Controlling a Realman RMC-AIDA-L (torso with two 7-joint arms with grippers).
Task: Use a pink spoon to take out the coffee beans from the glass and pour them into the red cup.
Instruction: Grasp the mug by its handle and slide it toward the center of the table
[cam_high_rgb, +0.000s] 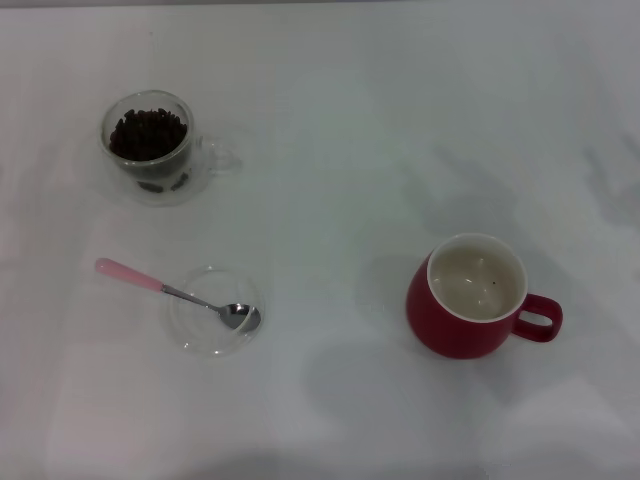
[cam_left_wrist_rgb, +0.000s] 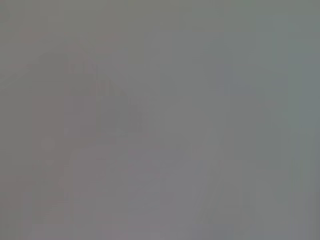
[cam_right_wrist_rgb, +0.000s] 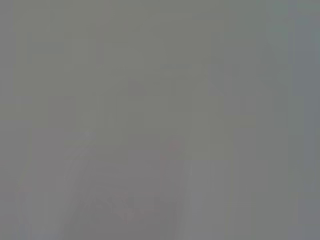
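Head view: on the smooth white bench, far left, the clear glass holds dark coffee beans; nearer, the pink spoon rests its shiny bowl on a clear saucer; the glossy rounded red cup stands right. Neither tool shows.

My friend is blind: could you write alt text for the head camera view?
White table: a glass of coffee beans far left, a pink spoon resting on a clear saucer nearer, a red cup right. No arms visible.
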